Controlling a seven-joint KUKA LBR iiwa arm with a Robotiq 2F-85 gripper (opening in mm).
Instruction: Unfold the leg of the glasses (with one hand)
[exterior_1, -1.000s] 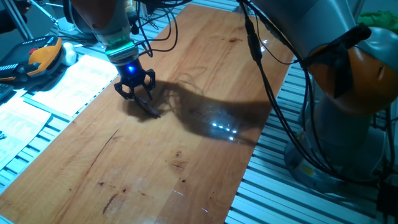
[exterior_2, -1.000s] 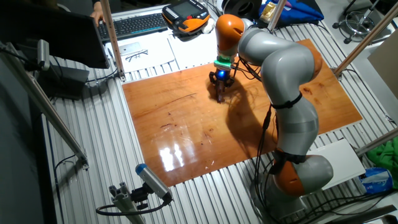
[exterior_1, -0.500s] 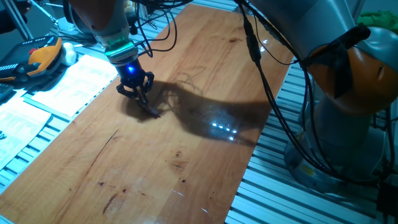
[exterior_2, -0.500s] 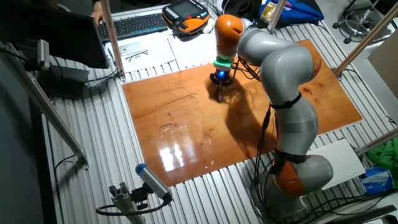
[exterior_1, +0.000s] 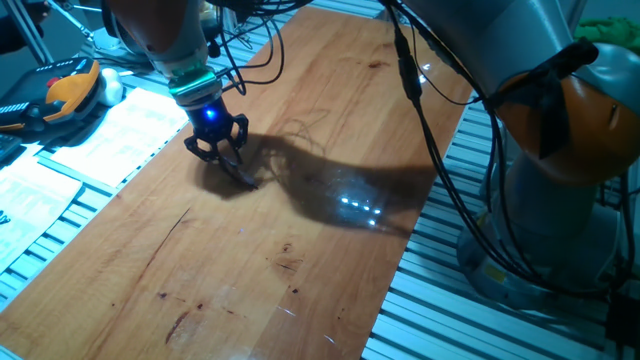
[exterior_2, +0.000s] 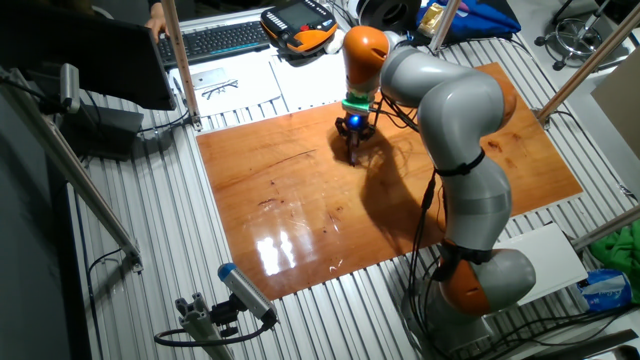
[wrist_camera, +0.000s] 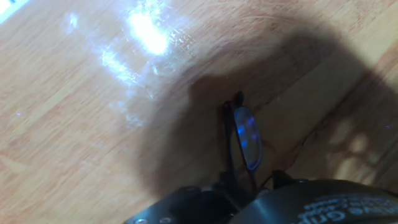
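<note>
We see the gripper (exterior_1: 226, 158) low over the worktop (exterior_1: 300, 220) at about 10 o'clock in one fixed view, its fingers closing on the glasses (wrist_camera: 244, 140), which stand on edge on the wood with one lens reaching toward 12 in the hand view.

Scratched wooden tabletop (exterior_1: 300, 220); keyboard (exterior_2: 215, 38), printed papers (exterior_2: 240, 85) and orange-black handset (exterior_2: 298, 24) beyond its far edge.
</note>
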